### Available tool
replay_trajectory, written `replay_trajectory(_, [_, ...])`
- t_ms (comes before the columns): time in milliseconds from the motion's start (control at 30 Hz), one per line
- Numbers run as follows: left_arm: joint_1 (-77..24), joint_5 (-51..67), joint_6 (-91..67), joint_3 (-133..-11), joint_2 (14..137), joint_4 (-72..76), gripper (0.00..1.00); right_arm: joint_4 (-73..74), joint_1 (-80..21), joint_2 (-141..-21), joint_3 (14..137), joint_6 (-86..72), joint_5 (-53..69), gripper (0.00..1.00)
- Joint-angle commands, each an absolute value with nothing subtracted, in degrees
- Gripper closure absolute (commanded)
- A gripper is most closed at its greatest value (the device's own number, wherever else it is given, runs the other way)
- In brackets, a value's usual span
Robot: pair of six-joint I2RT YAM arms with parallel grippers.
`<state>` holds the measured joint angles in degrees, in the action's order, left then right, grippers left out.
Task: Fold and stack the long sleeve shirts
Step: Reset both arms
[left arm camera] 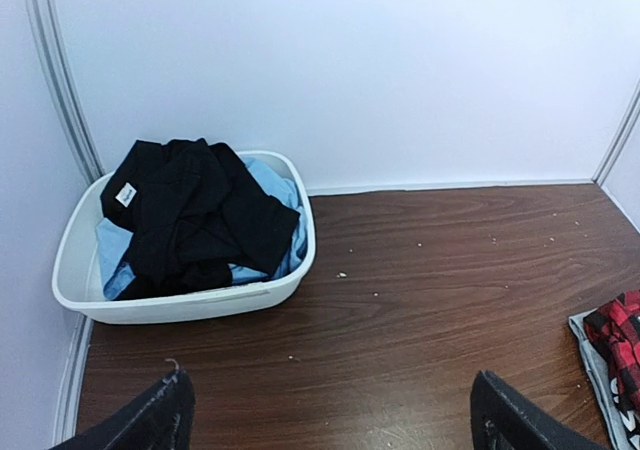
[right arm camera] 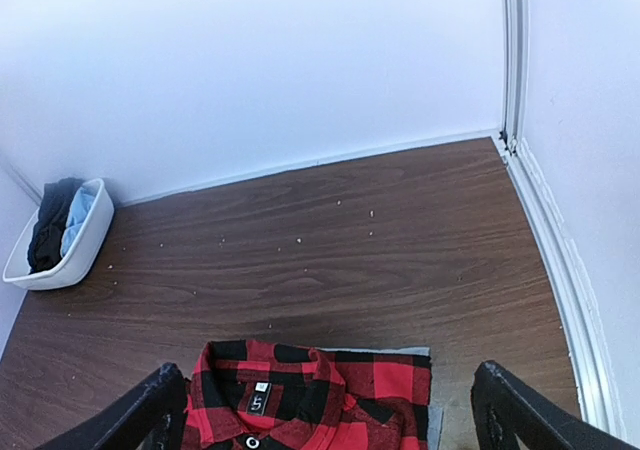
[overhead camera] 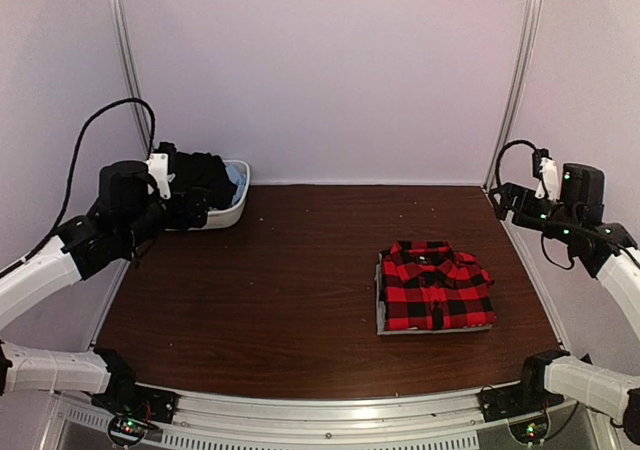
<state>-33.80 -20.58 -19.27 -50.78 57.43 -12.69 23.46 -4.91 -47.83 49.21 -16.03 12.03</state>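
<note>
The red-and-black check flannel shirt (overhead camera: 436, 285) lies folded on the table's right half, collar toward the back. It sits on a folded plain grey shirt, whose edge (overhead camera: 381, 310) shows along its left and front sides. In the right wrist view the flannel (right arm camera: 310, 400) is just below my gripper and the grey edge (right arm camera: 400, 351) shows behind it. In the left wrist view the flannel (left arm camera: 620, 355) is at the right border. My left gripper (overhead camera: 175, 210) (left arm camera: 335, 420) is open and empty, raised near the tub. My right gripper (overhead camera: 515, 200) (right arm camera: 335, 415) is open and empty, raised at the far right.
A white plastic tub (overhead camera: 235, 205) (left arm camera: 180, 305) (right arm camera: 60, 260) at the back left holds crumpled black and light-blue clothes. White walls with metal posts close the back and both sides. Bare brown tabletop (overhead camera: 290, 280) lies between tub and shirts.
</note>
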Motion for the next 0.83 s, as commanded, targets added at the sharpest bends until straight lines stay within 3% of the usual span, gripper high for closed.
replay_trajectory(0, [-31.76, -22.12, -17.64, -48.56, 52.89, -12.75, 0.02, 20.48, -5.19, -45.15, 47.81, -14.23, 7.54, 0.00])
replay_trajectory(333, [-30.41, -22.76, -15.01, -42.97, 44.57, -9.48, 0.02, 17.68, -5.18, -44.71, 45.07, -12.38, 9.56, 0.00])
replay_trajectory(800, [-30.41, -21.58, -15.23, -42.80, 45.89, -8.98, 0.02, 17.64, -5.16, -44.51, 44.88, -11.93, 9.37, 0.00])
